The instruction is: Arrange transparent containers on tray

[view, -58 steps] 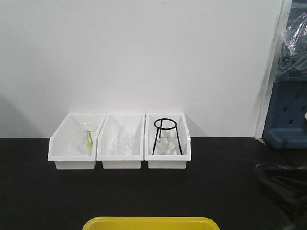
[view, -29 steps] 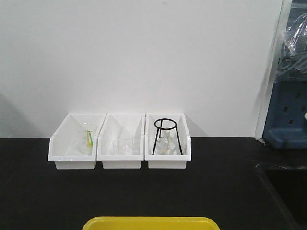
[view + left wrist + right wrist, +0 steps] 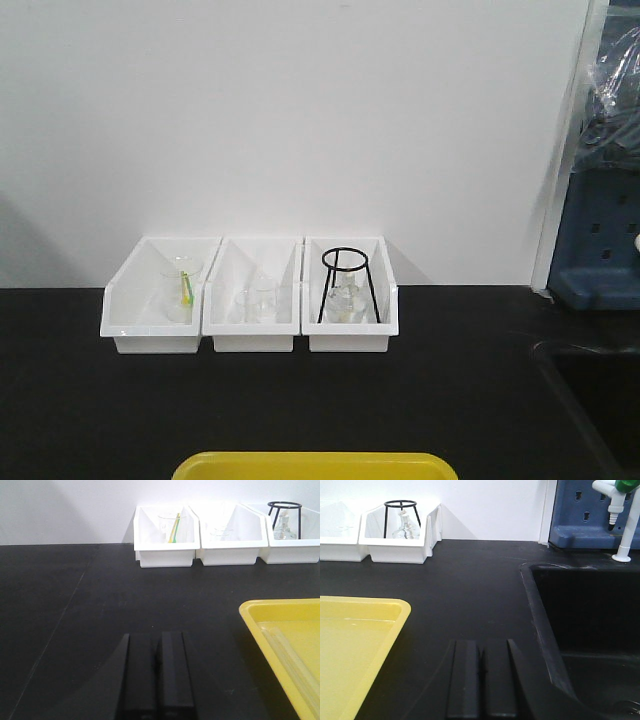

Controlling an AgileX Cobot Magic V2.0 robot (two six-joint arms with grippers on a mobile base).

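The yellow tray [image 3: 314, 465] shows only its far rim at the bottom of the front view. In the left wrist view the tray [image 3: 260, 617] lies to the right, with a pale strip lying lengthwise inside it, faint against the yellow. My left gripper [image 3: 155, 636] is shut and empty, low over the black counter left of the tray. My right gripper [image 3: 480, 643] is shut and empty too, between the tray [image 3: 395, 617] and the sink. Neither gripper appears in the front view.
Three white bins [image 3: 251, 340] stand by the back wall, holding beakers, and the right one holds a flask under a black wire stand [image 3: 347, 285]. A black sink [image 3: 580, 630] is sunk into the counter at the right, with a blue rack [image 3: 585, 510] and a tap behind it.
A dark part of the right arm showed at the front view's lower right two seconds ago. It has left that view. The bins and tray have not moved.
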